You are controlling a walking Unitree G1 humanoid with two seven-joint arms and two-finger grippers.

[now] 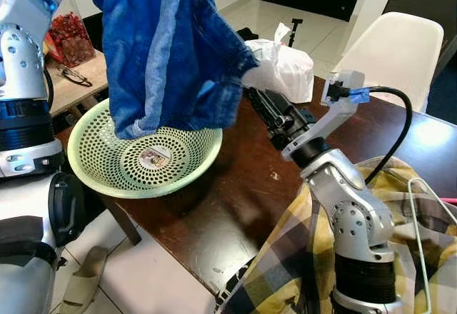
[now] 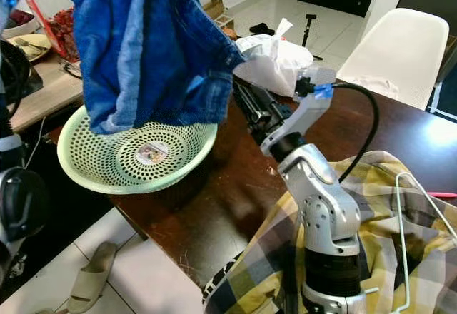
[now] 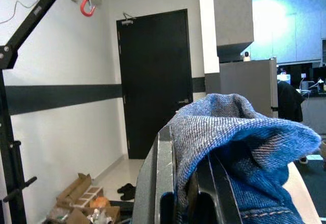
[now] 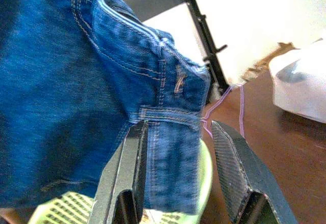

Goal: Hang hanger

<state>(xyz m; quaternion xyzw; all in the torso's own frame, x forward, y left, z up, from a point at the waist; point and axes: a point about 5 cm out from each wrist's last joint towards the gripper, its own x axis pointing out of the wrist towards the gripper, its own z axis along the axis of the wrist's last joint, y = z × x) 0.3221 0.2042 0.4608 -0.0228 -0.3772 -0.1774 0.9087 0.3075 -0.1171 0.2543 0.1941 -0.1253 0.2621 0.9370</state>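
A pair of blue jeans hangs in the air over the table's left end. My left gripper is raised high and is shut on a fold of the denim. My right gripper reaches in from the right well above the table. It is open, with its fingers on either side of the jeans' waistband edge and not touching it. A white wire hanger lies on a yellow plaid shirt, which is draped over the table's near right corner beside my right arm.
A pale green perforated basket sits on the dark brown table under the jeans. A white plastic bag lies behind my right gripper, with a white chair beyond it. A slipper lies on the floor. A side table stands at the left.
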